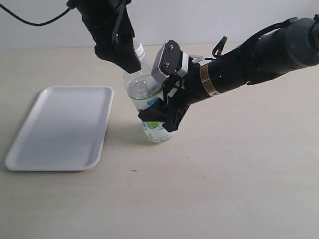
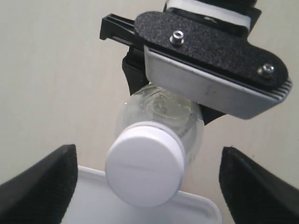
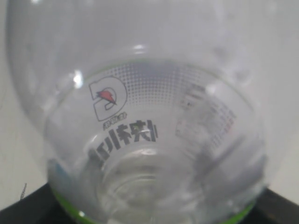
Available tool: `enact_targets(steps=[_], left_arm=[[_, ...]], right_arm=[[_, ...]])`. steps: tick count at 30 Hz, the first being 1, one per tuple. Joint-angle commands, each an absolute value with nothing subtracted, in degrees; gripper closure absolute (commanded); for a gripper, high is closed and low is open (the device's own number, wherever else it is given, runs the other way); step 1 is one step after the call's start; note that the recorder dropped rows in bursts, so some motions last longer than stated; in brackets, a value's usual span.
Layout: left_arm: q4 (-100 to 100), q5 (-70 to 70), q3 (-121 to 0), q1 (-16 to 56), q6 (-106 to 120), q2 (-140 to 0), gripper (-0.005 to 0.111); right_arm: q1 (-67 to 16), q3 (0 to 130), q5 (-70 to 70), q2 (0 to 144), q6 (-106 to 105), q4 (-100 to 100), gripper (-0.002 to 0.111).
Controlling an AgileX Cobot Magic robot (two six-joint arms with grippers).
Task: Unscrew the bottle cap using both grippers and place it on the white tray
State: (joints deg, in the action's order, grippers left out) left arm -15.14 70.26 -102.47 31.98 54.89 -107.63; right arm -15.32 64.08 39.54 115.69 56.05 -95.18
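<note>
The clear bottle (image 1: 143, 89) leans to the left on the table, its lime-printed label round the lower half. My right gripper (image 1: 162, 118) is shut on that lower half from the right. In the right wrist view the bottle (image 3: 149, 116) fills the picture, with the black jaws only at two corners. The white bottle cap (image 2: 145, 163) sits on the neck. My left gripper (image 2: 147, 161) is open, with a black fingertip (image 2: 42, 184) standing clear of the cap on each side. From outside, the left gripper (image 1: 130, 59) hangs over the bottle top and half hides the cap (image 1: 139, 48).
The white tray (image 1: 60, 127) lies flat on the beige table left of the bottle, with nothing on it, and its rim (image 2: 196, 201) shows under the cap. The right arm (image 1: 259, 55) stretches in from the right at bottle height.
</note>
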Motion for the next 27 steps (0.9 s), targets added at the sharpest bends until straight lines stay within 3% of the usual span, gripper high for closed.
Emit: enact_targets(steps=[1,9,19,22,27], left_arm=[[-15.11,69.96,-102.8,32.1,55.54,-107.04,0.027],[-14.29,69.96,-102.8,32.1,56.72,-107.04,0.041],[-14.19,69.96,-102.8,32.1,56.98,-107.36,0.045],[-14.19,69.96,-102.8,32.1,56.98,-107.36,0.055],[-14.3,69.96,-102.8,32.1,56.56,-107.36,0.081]], right_arm=[[-15.32,63.85,38.64,115.86,55.85,-96.41,0.108],[-15.32,63.85,38.64,115.86,55.85,-96.41,0.108],[-15.32,63.85,38.64,115.86,55.75,-96.41,0.108],[-15.32,63.85,38.64,115.86,55.75,-96.41,0.108],[-15.32,63.85,38.64,115.86,55.75,-96.41,0.108]])
